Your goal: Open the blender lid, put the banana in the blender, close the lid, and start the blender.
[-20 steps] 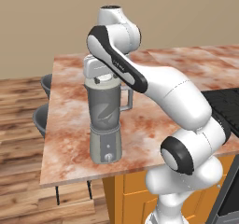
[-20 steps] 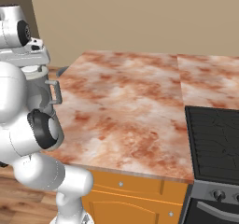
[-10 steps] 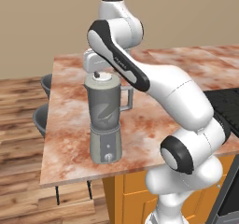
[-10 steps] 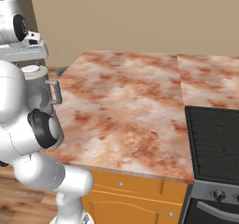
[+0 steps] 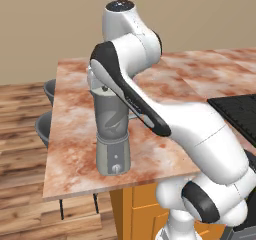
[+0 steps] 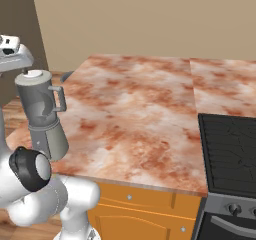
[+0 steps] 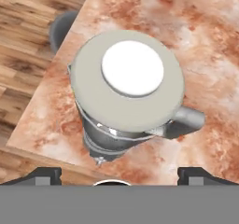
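Blender (image 5: 112, 134) capped, near left edge of marble counter (image 6: 145, 114)

Lid (image 7: 127, 85) seated flat on jar mouth; gripper (image 7: 119, 174) just above it, jaws spread wide, gripping nothing, fingertips (image 7: 44, 175) apart at both sides

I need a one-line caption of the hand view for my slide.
Open claw above the blender lid, which sits closed on the blender on the marbled counter.

No legible txt, labels or nos. anywhere in these views.
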Robot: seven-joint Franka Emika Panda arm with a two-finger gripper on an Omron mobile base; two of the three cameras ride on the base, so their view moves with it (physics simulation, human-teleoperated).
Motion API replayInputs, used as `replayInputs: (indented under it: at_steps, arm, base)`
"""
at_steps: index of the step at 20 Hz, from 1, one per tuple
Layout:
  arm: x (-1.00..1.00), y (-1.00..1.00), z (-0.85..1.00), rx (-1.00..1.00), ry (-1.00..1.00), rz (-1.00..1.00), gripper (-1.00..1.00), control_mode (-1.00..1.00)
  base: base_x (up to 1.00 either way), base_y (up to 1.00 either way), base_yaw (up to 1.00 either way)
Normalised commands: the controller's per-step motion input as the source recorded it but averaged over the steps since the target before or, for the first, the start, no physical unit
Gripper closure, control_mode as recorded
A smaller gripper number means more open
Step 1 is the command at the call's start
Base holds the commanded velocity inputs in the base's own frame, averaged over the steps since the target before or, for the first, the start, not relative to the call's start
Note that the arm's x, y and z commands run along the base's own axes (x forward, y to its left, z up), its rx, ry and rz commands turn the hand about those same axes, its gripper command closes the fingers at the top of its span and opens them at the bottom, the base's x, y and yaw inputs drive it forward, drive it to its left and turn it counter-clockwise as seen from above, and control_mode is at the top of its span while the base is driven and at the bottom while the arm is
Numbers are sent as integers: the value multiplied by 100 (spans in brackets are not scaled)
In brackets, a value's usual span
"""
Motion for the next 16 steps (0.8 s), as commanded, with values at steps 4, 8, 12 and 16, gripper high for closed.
replayInputs:
  at_steps: [4, 8, 12, 16]
  arm:
    - [-100, -1, -66, 0, -25, -26, -100, -100]
    - [-96, -1, -100, -3, -28, -32, -100, -100]
    - [-65, 0, -100, -3, -23, -34, -100, -100]
    - [-13, 0, -94, -4, -23, -32, -100, -100]
  base:
    - [0, 0, 0]
    - [0, 0, 0]
    - [0, 0, 0]
    - [0, 0, 0]
